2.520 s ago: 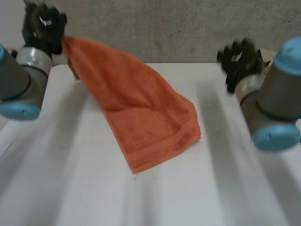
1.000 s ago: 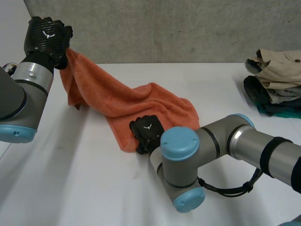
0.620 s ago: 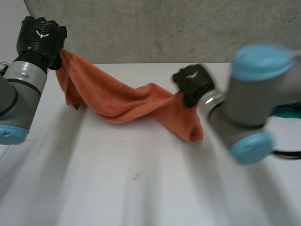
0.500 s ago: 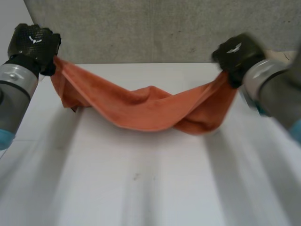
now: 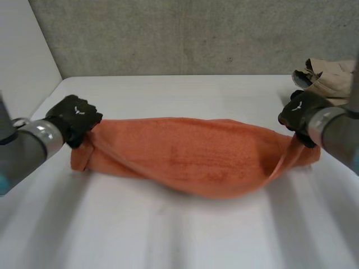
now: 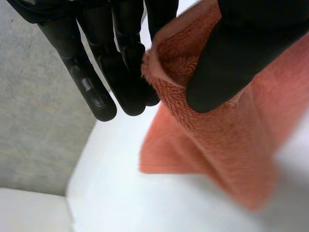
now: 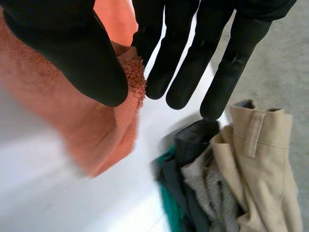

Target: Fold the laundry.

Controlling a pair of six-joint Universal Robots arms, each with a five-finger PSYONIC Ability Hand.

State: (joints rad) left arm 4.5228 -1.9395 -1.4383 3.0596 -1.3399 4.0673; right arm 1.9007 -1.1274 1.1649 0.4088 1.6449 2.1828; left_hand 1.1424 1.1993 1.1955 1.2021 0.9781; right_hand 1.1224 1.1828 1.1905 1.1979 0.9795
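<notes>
One orange towel (image 5: 190, 157) is stretched low across the desk (image 5: 168, 235) in the head view, with two robot hands on it: the left robot hand (image 5: 76, 117) at its 9 o'clock end, the right robot hand (image 5: 300, 115) at its 3 o'clock end. The wrist views add the grips: each thumb pinches a towel corner against nearly straight fingers. One pile of clothes (image 5: 331, 75) sits at the towel's 1 o'clock; the right wrist view adds its beige, grey, dark and green layers
</notes>
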